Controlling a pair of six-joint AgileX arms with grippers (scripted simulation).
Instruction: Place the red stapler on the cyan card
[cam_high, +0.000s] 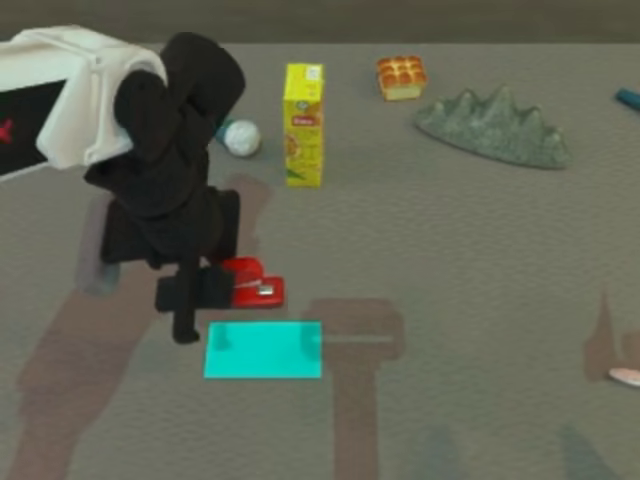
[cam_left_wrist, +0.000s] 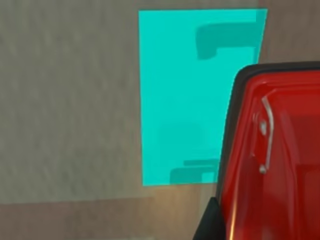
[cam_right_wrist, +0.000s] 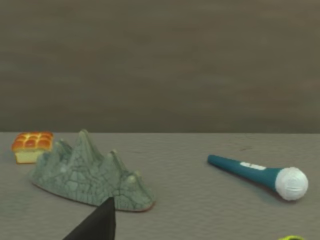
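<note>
Top view: stapler (cam_high: 255, 283), glossy red with a rounded top, sits just above the upper left edge of the flat cyan card (cam_high: 264, 349), with the left gripper (cam_high: 190, 300) reaching down from the bulky black left arm onto the stapler's left end. Left wrist view fills with stapler (cam_left_wrist: 272, 155) close up against a dark finger, card (cam_left_wrist: 185, 95) beyond; grip looks closed on it. Right gripper (cam_right_wrist: 97, 225) parked far right near a craggy grey-green rock (cam_right_wrist: 90, 175), cannot tell its fingers.

A rendered simulation test scene: a plain grey counter (cam_high: 450, 260) strewn with unrelated props, a juice carton (cam_high: 303, 124), bread (cam_high: 401, 77), rock model (cam_high: 495, 127) and microphone (cam_right_wrist: 260, 174).
</note>
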